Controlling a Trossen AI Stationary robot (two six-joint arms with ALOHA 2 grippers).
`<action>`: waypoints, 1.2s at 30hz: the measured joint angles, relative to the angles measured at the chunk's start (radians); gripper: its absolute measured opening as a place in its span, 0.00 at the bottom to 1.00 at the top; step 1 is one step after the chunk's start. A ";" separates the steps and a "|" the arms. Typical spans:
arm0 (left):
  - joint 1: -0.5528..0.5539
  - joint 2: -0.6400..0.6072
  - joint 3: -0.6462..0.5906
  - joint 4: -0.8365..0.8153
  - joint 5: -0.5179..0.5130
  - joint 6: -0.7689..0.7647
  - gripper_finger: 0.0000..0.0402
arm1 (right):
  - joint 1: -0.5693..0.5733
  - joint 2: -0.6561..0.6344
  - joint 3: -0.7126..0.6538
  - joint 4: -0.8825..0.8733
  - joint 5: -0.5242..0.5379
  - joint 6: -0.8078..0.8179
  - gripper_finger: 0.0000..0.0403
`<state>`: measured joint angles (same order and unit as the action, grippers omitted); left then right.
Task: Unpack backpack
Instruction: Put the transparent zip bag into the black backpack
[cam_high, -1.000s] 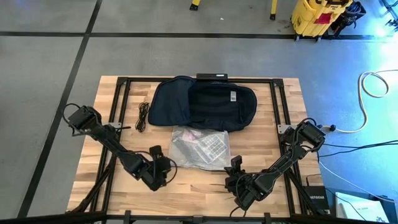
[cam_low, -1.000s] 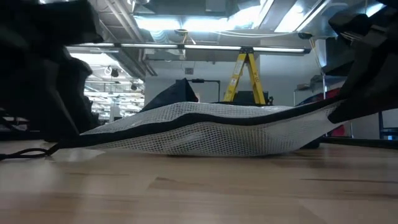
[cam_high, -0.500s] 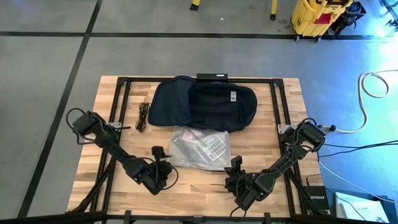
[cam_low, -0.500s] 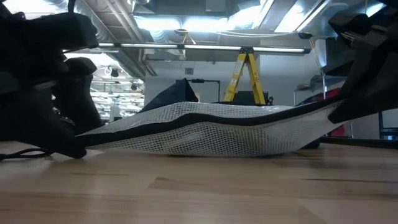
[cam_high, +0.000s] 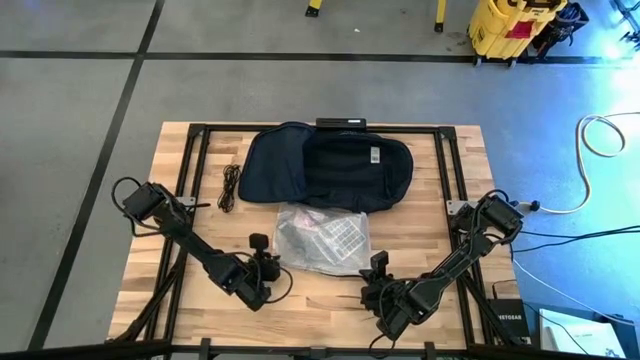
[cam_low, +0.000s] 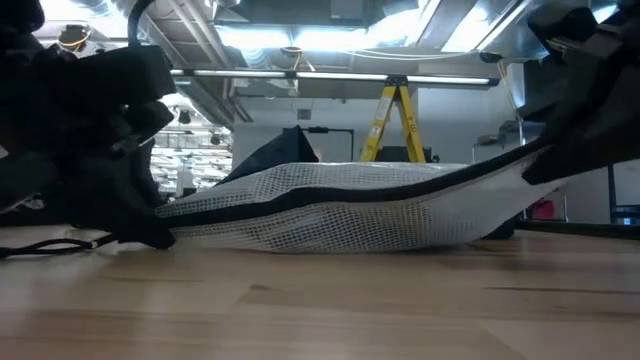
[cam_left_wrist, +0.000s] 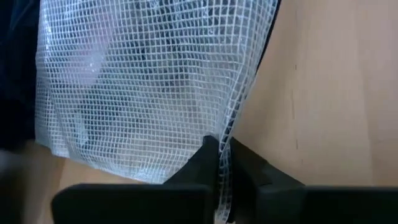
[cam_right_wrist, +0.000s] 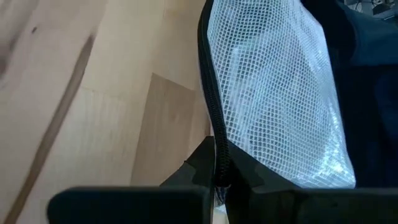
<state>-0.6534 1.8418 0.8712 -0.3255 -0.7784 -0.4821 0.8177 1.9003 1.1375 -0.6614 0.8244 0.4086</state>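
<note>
As the left gripper (cam_left_wrist: 219, 163) came in from the left and closed its jaws on the near left edge of the mesh pouch (cam_high: 322, 238), I had both ends of that pouch pinched, because the right gripper (cam_right_wrist: 216, 163) was already clamped on the black zipper edge at its near right corner. A second earlier the left jaws had stood wide and short of the pouch. The pouch lay with its near right corner held up off the wooden surface (cam_high: 440, 215), just near of the backpack (cam_high: 328, 167), which sat at the far middle with its flap spread open. A coiled cable (cam_high: 231, 186) lay to the backpack's left. Whether anything remained inside the backpack I could not make out from above. With a two-handed hold, I judged the pouch ready to be lifted or dragged clear.
</note>
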 joint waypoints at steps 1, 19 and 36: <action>0.000 -0.001 0.012 -0.003 0.000 0.015 0.01 | 0.000 0.000 0.005 -0.012 0.000 0.000 0.00; 0.019 0.000 0.331 -0.318 -0.039 0.017 0.00 | 0.000 0.000 0.178 -0.252 -0.007 0.084 0.00; 0.125 -0.140 0.466 -0.336 -0.058 0.223 0.00 | 0.034 -0.205 0.241 -0.430 0.101 0.108 0.00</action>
<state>-0.5280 1.7016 1.3373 -0.6612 -0.8365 -0.2588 0.8516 1.6952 1.3788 -1.0918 0.9257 0.5167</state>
